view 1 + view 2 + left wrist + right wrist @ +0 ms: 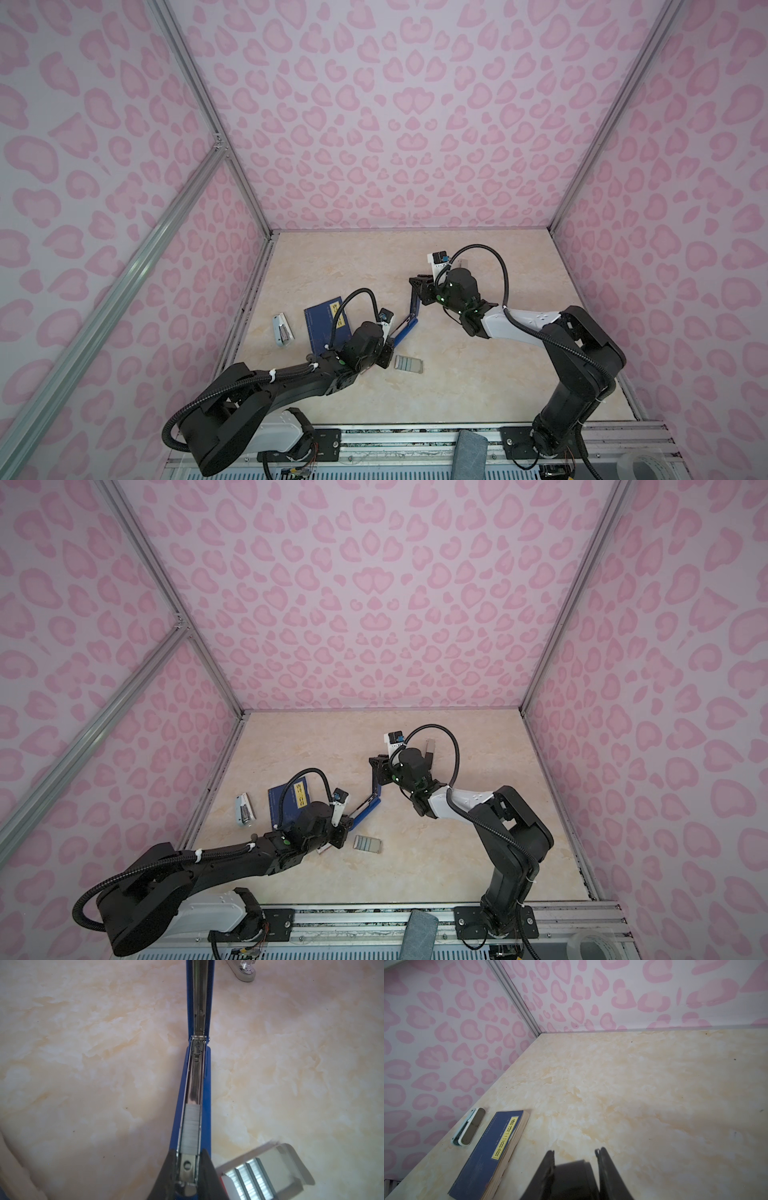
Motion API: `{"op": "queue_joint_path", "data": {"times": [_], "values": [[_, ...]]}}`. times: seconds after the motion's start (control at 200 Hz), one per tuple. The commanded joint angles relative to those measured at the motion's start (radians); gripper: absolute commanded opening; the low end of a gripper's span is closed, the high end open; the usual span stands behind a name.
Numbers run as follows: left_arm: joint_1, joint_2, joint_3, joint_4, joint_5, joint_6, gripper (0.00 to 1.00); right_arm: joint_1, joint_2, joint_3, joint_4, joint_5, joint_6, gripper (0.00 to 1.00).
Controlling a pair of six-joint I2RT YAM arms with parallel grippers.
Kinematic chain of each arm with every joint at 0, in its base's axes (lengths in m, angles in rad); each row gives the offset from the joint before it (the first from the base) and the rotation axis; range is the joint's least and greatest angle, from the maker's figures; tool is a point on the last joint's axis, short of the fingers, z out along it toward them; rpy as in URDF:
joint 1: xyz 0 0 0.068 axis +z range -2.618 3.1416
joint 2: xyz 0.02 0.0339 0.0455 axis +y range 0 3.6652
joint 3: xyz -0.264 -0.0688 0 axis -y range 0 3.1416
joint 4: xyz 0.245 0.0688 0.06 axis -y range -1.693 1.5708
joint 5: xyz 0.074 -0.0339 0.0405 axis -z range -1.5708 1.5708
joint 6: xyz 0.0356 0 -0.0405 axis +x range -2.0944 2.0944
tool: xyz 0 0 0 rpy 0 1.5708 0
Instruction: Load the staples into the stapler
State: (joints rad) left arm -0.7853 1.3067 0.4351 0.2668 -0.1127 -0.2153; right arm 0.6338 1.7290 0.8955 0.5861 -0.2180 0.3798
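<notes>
small white item (282, 331) lies at 9 o'clock on the table (519, 374), close to the left wall. dark blue booklet (322, 322) lies flat just at its 3 o'clock, yellow label up.

left gripper (188, 1154) is at 3 o'clock of the booklet, low on the table. its fingers (166, 1169) are closed in on the front end of the blue stapler (406, 331), one on each side of the metal channel.

stapler is near table centre and hinged wide open. its base lies on the table pointing to 1 o'clock and the top arm (414, 305) rises toward 12. a strip of staples (190, 1126) sits in the channel, at the end by the left fingers.

pale tray (419, 367) lies at 4 o'clock of the left gripper, just beside the stapler base, with more grey strips in it.

right gripper (575, 1155) is at 12 o'clock of table centre, partly closed on the raised top arm, which shows as a dark blur between the fingers.

grey object (462, 264) is at 1 o'clock of the right gripper, mostly hidden by the arm.
</notes>
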Motion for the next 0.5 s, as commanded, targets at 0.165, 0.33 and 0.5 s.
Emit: {"op": "queue_joint_path", "data": {"times": [0.165, 0.33, 0.5], "values": [[0.009, -0.006, 0.025, 0.092, -0.022, 0.007, 0.08, 0.067, -0.026, 0.007, -0.152, 0.047, -0.041, 0.32], [0.011, -0.007, 0.026, 0.091, -0.022, 0.007, 0.08, 0.105, -0.037, 0.014, -0.190, 0.093, -0.088, 0.32], [0.013, -0.008, 0.027, 0.092, -0.022, 0.005, 0.08, 0.131, -0.050, 0.006, -0.199, 0.125, -0.113, 0.32]]}}
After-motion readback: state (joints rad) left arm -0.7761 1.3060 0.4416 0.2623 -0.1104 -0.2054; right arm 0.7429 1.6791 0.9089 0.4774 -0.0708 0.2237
